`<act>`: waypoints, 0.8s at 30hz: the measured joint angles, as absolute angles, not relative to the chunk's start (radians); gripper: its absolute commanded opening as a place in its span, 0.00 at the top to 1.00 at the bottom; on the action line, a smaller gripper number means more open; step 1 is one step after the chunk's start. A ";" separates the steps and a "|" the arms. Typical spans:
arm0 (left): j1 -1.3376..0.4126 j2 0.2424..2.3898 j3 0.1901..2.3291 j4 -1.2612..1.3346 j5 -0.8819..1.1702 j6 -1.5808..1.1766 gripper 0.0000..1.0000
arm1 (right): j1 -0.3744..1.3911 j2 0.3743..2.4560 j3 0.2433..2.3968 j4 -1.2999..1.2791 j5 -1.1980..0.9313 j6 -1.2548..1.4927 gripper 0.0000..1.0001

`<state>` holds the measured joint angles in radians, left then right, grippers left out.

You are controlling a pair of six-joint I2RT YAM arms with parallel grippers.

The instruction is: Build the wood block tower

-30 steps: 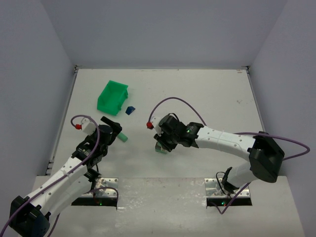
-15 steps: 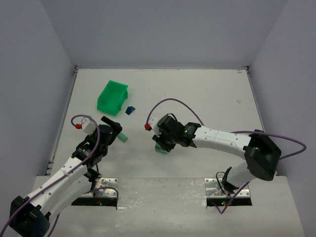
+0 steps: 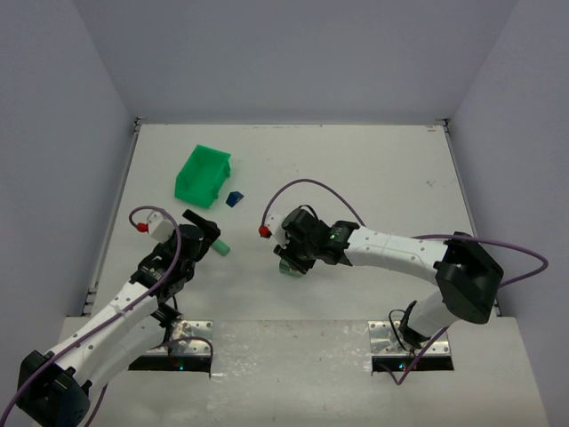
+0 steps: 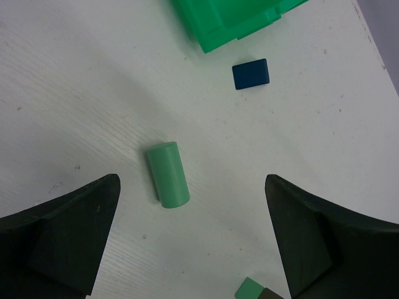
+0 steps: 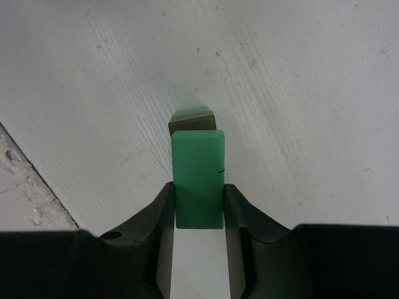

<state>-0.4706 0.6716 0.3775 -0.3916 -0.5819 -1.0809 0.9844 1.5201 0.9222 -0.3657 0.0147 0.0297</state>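
My right gripper (image 5: pixel 198 187) is shut on a green rectangular block (image 5: pixel 198 177), held low over the table (image 3: pixel 373 178) just in front of the arm bases (image 3: pixel 289 264). Just beyond it lies a small block (image 5: pixel 192 122) with a brownish face and a green edge; whether the two touch I cannot tell. My left gripper (image 4: pixel 192 180) hangs open above a pale green cylinder (image 4: pixel 168 174) that lies on its side (image 3: pixel 220 248). A dark blue block (image 4: pixel 250 74) rests near the bin (image 3: pixel 234 199).
A bright green plastic bin (image 3: pixel 203 174) stands at the back left, its corner showing at the top of the left wrist view (image 4: pixel 230 18). The table's near edge and the arms' mounting plates (image 3: pixel 187 329) lie close behind the right gripper.
The right gripper, still holding the green block, has crept slightly left. The left arm and the loose blocks have not moved.
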 measured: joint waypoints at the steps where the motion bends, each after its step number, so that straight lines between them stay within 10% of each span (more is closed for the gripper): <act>1: -0.471 0.672 0.377 -0.392 -0.582 -1.081 0.00 | 0.984 1.526 0.922 -0.366 0.015 0.027 0.79; 24: -0.471 0.674 0.377 -0.385 -0.580 -1.078 0.00 | 0.984 1.534 0.923 -0.357 0.012 -0.017 0.76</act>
